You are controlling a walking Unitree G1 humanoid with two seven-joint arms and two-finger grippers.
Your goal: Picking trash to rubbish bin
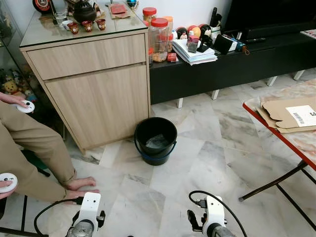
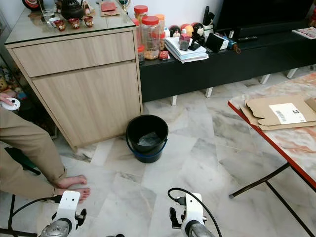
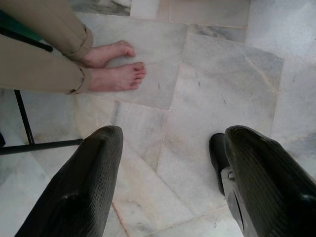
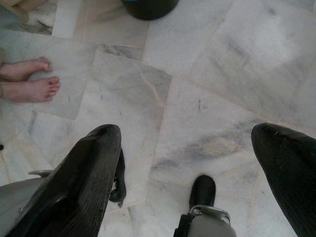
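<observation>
Floor: pale grey-veined marble tiles (image 1: 217,158) run across the room, the joints between the slabs showing.
Bin: a black rubbish bin (image 1: 155,140) with a blue band at its base stands on the tiles, something crumpled and pale lying inside it.
Cabinet: a light wood cabinet (image 1: 94,84) rises just behind and left of the bin, a teapot and small cups on its glass top.
Low unit: a black TV bench (image 1: 232,61) stretches right of the cabinet, beyond the bin, carrying red-lidded jars (image 1: 159,38), stacked papers and small ornaments.
Table: a red-edged table (image 1: 291,143) stands well to the right of the bin, a flattened cardboard box (image 1: 286,114) lying on it.
Person: seated left of the bin, in tan trousers, bare feet (image 1: 81,187) on the tiles, a white controller (image 1: 7,181) in each hand.
Left gripper (image 3: 168,182): fingers spread apart over bare tile, holding nothing, near the feet.
Right gripper (image 4: 187,173): fingers wide apart above the floor, holding nothing, short of the bin.
</observation>
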